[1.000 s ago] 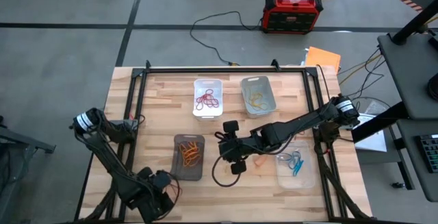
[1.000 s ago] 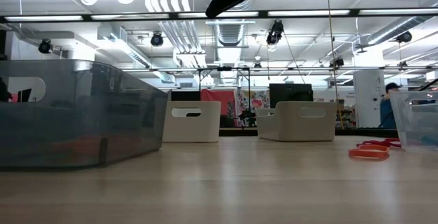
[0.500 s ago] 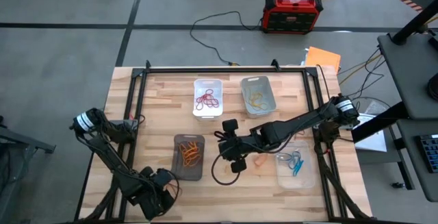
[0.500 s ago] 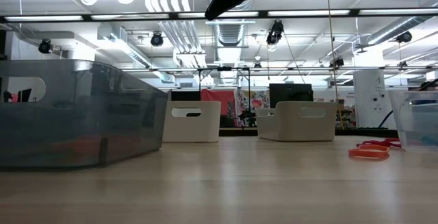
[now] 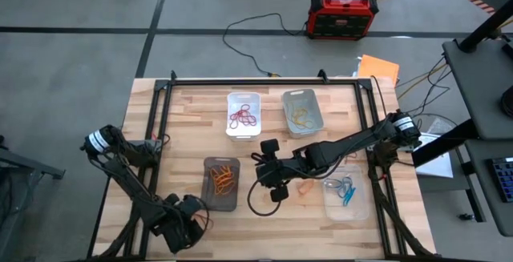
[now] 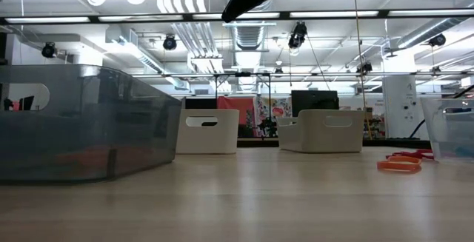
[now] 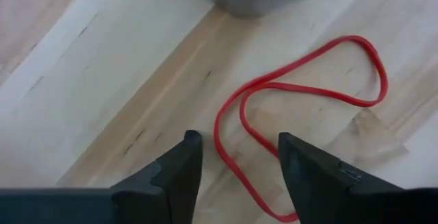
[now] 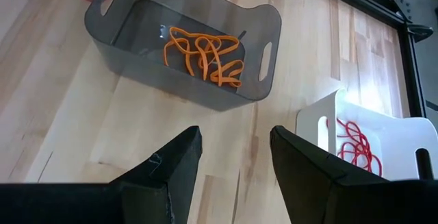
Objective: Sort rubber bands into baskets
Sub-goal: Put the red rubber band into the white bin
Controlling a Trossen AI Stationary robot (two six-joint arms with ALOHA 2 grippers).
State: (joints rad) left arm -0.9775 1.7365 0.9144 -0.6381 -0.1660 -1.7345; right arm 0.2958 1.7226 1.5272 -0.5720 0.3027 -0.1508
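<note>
- While the high view is looking straight down, the left gripper (image 5: pixel 181 231) is hanging low over the near left part of the tabletop (image 5: pixel 184 126), just in front of the dark smoky basket (image 5: pixel 222 183) holding orange bands; the right gripper (image 5: pixel 272 183) is waiting mid-table between that basket and the clear basket (image 5: pixel 348 188) with its blue bands. The white basket (image 5: pixel 244 113) is carrying red bands and the light grey basket (image 5: pixel 302 111) yellowish ones, so each colour seems to be getting its own tray. A few loose orange bands (image 5: pixel 303 190) are lying just beside the right gripper.
- In the low view, the smoky basket is filling the left side, the white and grey ones are standing far back, and loose orange bands are lying flat at the right; only a dark piece of arm is showing at the top.
- Through the left wrist view, a stray red rubber band (image 7: pixel 301 107) is lying flat on the wood just beyond the fingers (image 7: pixel 179 169), which are standing apart and holding nothing, one end of the loop running between them, probably lined up for a pinch.
- Through the right wrist view, the right gripper's fingers (image 8: pixel 174 162) are spread wide and empty, facing the smoky basket, with the white basket off to one side.
</note>
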